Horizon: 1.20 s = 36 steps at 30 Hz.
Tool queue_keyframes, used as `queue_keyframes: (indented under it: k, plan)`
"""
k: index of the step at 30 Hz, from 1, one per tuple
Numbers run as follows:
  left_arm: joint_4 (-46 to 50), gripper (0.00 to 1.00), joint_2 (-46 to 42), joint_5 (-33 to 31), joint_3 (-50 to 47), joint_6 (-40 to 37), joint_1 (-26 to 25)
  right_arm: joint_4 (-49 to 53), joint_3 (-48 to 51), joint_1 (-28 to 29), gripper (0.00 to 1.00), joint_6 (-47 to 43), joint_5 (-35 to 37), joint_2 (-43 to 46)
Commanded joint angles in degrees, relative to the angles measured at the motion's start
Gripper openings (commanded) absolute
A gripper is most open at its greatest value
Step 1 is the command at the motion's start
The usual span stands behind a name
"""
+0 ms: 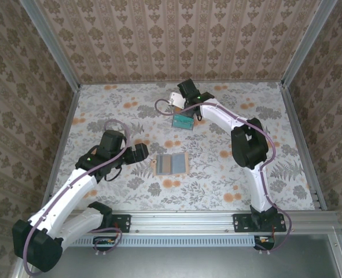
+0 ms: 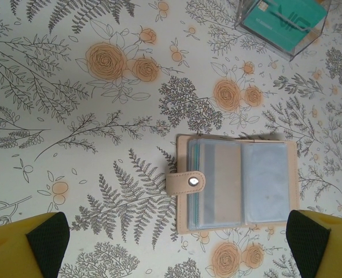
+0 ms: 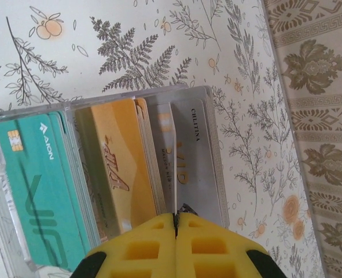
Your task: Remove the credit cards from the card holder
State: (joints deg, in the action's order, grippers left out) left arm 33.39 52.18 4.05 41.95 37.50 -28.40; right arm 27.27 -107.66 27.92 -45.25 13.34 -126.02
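Two grippers stand at separate stations. The left gripper (image 2: 177, 236) is spread to its full width and holds nothing. It hovers beside the flat bifold card holder (image 2: 240, 182) of tan-brown leather with grey-blue inner panels, which lies opened out near the middle of the floral-print counter (image 1: 101, 104).

In the left wrist view the holder sits forward of the gripper and offset toward the finger (image 2: 318, 246) at the right of that view, not centred in the gap. Its long axis runs across the view, parallel to the line between the two fingers, and the fold runs at right angles to that line. The tan snap tab (image 2: 188, 182) points toward the opposite finger. A teal edge shows in the tab-side panel (probably a card not yet removed).

The right gripper (image 3: 176, 220) is fully closed. It appears to pinch a pale lilac-white plastic card (image 3: 185, 168) edge-on over the right-hand compartment of the clear plastic tray (image 3: 130, 97), well apart from the holder. Teal plastic cards (image 3: 37, 191) and orange plastic cards (image 3: 121, 168) occupy the other compartments.

Judgement: the left arm is the nearer to the holder. Its approach calls for a sideways shift onto the panels before closing.
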Motion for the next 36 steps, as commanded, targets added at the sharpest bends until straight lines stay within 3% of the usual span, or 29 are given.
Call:
queue_keyframes:
  k: [1, 2, 4, 10, 12, 17, 20, 36]
  plan:
    - [1.56, 1.00, -1.55, 0.20, -0.84, 0.34, 0.66, -1.32, -0.97, -0.42, 0.00, 0.65, 1.57, -1.72]
    - [1.67, 1.00, -1.77, 0.16, -0.92, 0.46, 0.72, -1.72, -0.97, -0.41, 0.00, 0.83, 1.90, -1.92]
    - [1.83, 1.00, -2.08, 0.17, -1.08, 0.56, 0.83, -2.51, -1.09, -0.41, 0.14, 1.03, 2.77, -2.19]
    - [2.02, 1.00, -2.96, 0.36, -1.48, 0.74, 1.07, -4.72, -1.46, -0.84, 0.19, 2.68, 5.56, -2.83]
    - [2.19, 1.00, -3.18, 0.47, -1.67, 0.82, 1.12, -5.69, -1.54, -1.10, 0.29, 3.52, 6.89, -2.88]
    - [2.20, 1.00, -3.97, 0.61, -2.12, 1.00, 1.17, -7.00, -1.84, -1.63, 0.30, 5.51, 8.84, -2.23]
    - [2.14, 1.00, -4.32, 0.86, -2.32, 1.08, 1.17, -7.14, -2.26, -2.23, 0.40, 7.68, 9.19, -1.87]
    - [2.04, 1.00, -6.33, 2.57, -3.46, 1.20, 1.16, -3.06, -2.21, -2.65, 0.44, 16.55, 4.59, 2.86]
